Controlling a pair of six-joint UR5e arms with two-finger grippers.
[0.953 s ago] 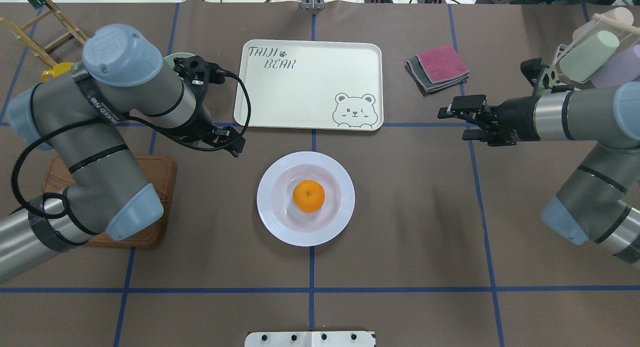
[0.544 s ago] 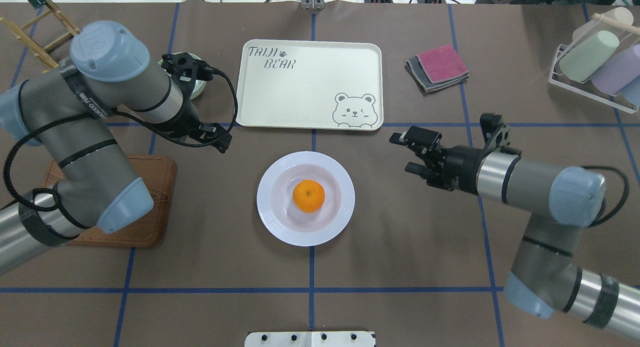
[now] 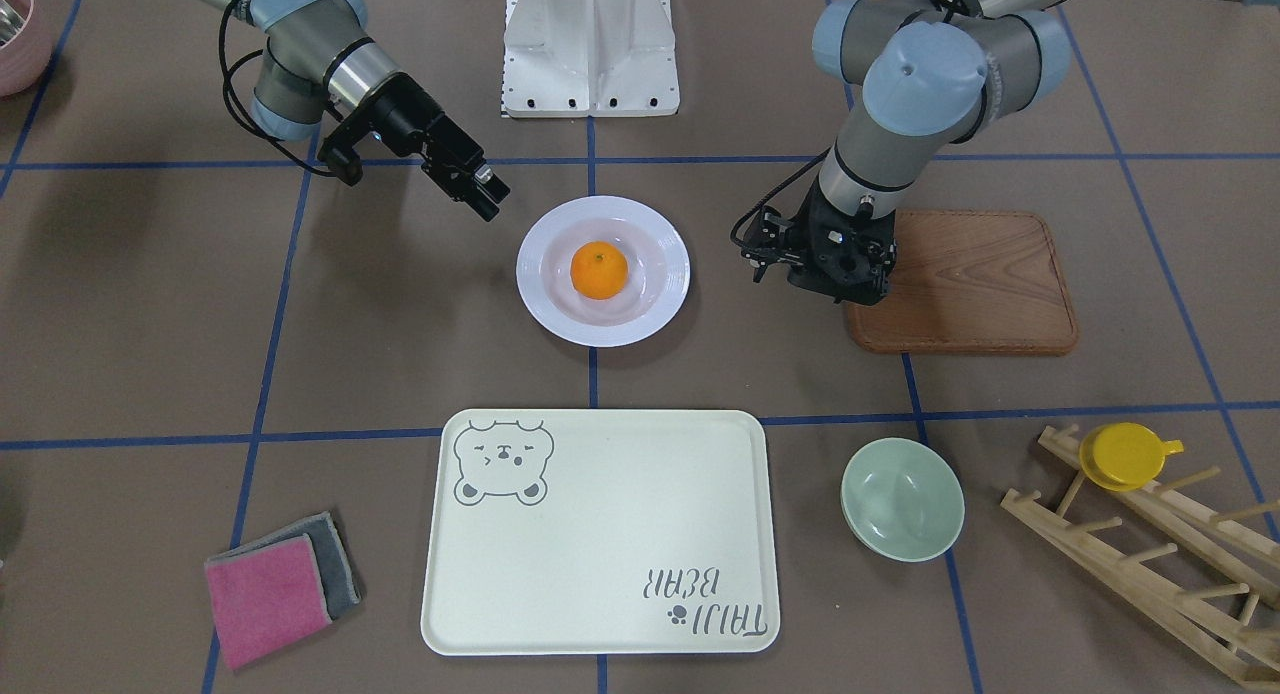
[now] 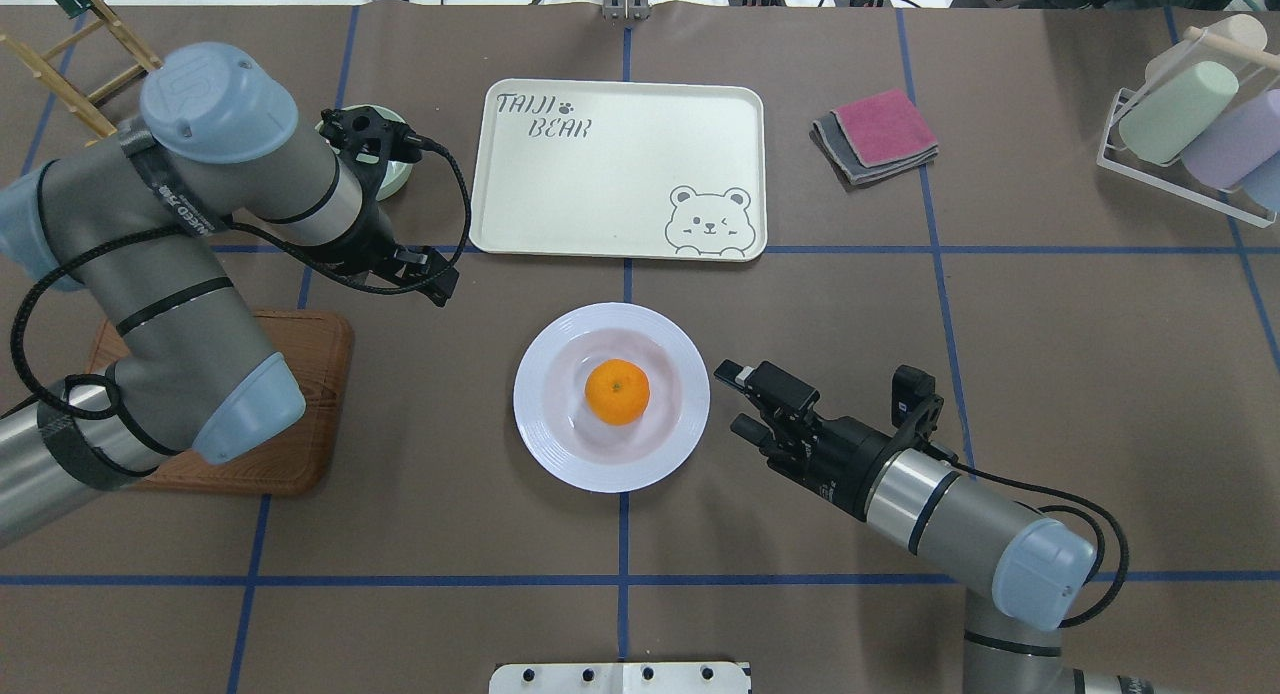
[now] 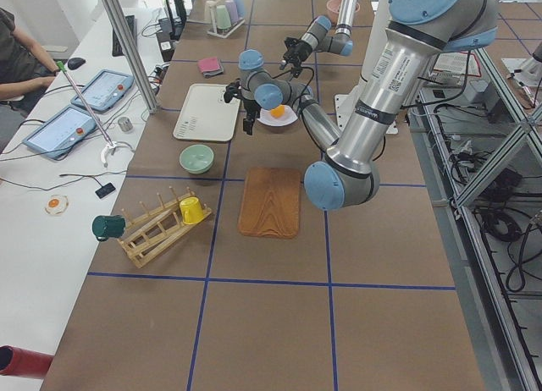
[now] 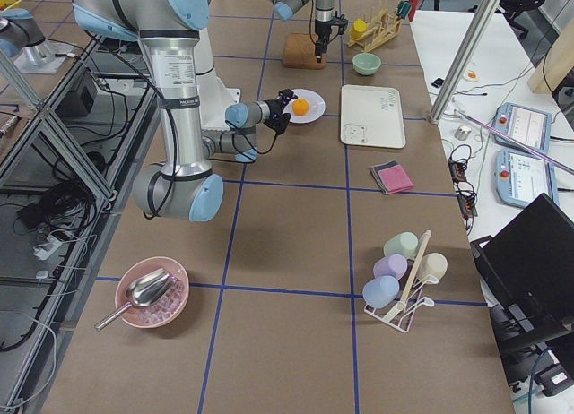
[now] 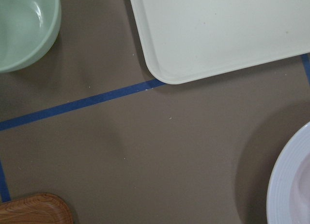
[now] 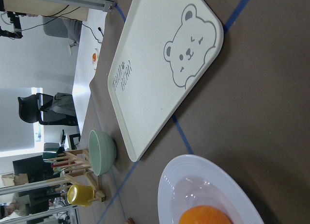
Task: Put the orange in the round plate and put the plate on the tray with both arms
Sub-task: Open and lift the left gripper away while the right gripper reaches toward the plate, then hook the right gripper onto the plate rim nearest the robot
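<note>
At table centre, orange [image 4: 617, 392] in plate [image 4: 545, 444]. Just beyond plate and apart from it, tray [image 4: 620, 174]. Left of tray, bowl [image 4: 398, 182], partly behind left arm [image 4: 200, 224]; right of tray, cloths [image 4: 880, 134]. Board [image 4: 325, 444] left of plate, under same arm. Left gripper [image 4: 438, 279] over bare table between bowl and plate. Right gripper [image 4: 740, 401] just beside plate's right rim, possibly short of touching. Rack [image 3: 1150, 554] with cup [image 3: 1125, 454] at far left.
</note>
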